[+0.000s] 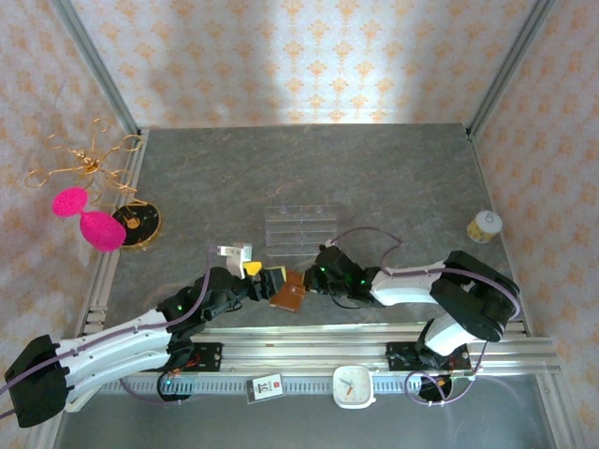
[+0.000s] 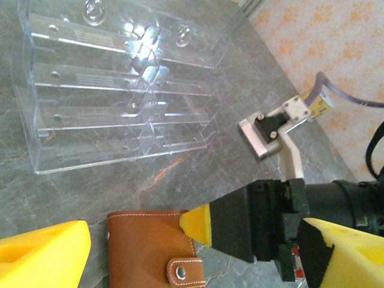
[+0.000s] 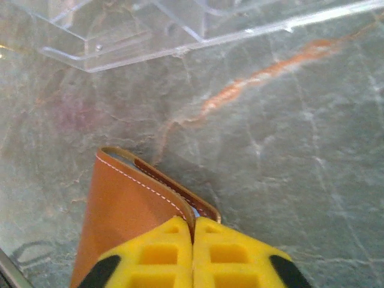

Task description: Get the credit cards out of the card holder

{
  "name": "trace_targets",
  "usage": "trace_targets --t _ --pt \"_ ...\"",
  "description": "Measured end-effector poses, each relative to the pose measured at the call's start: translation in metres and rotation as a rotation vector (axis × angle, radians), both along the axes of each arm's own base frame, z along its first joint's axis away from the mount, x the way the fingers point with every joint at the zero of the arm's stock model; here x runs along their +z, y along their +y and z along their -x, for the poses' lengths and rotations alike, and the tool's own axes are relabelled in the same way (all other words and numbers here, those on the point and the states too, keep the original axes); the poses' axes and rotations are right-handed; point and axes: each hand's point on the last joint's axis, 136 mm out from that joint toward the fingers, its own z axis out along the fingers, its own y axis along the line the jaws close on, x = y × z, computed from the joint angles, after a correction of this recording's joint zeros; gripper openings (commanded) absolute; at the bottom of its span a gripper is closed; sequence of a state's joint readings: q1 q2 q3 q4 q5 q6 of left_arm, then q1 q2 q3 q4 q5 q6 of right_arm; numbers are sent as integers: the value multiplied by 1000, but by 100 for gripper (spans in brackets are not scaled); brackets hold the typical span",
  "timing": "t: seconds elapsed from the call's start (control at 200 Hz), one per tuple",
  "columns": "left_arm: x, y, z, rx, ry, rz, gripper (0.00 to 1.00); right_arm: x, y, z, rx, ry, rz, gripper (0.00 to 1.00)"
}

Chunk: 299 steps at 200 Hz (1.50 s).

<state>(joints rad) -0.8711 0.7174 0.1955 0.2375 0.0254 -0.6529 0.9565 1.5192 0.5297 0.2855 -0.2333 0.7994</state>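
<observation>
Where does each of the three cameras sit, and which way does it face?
Top external: above and behind the robot, looking down on the table; both arms, left gripper and right gripper meeting at the card holder.
Left wrist: low over the table, facing the clear tray; its own yellow fingers stand wide apart.
Right wrist: close over the card holder, facing the tray; its own pads closed on the leather edge.
Shared: both wrist views show card holder and tray.

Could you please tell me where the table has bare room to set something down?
Bare: the far stretch between the clear tray and the back wall, and the patch between tray and round container. Crowded: around the card holder, where left fingers and right fingers meet.
</observation>
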Motion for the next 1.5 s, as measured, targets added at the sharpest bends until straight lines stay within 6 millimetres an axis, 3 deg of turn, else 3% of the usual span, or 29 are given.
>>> trace_targets --t 0.125,0.345,0.486,0.611,0.996,1.226,1.497 --pt "-1 -3 3 -25 2 12 90 6 0 -2 51 -46 6 0" --pt "-3 -12 12 -94 -16 73 91 58 4 -6 184 -206 -79 0" --pt "-4 -15 19 -136 -37 117 92 77 8 4 274 -258 -105 0" --pt "4 -17 24 -168 -78 168 93 92 6 12 330 -290 -118 0" --pt "42 -24 31 -228 -204 292 93 174 10 33 429 -419 -284 0" --pt "72 -32 45 -323 -289 385 68 198 13 29 424 -460 -321 0" --pt "79 -36 55 -386 -293 414 37 200 5 8 348 -466 -311 0"
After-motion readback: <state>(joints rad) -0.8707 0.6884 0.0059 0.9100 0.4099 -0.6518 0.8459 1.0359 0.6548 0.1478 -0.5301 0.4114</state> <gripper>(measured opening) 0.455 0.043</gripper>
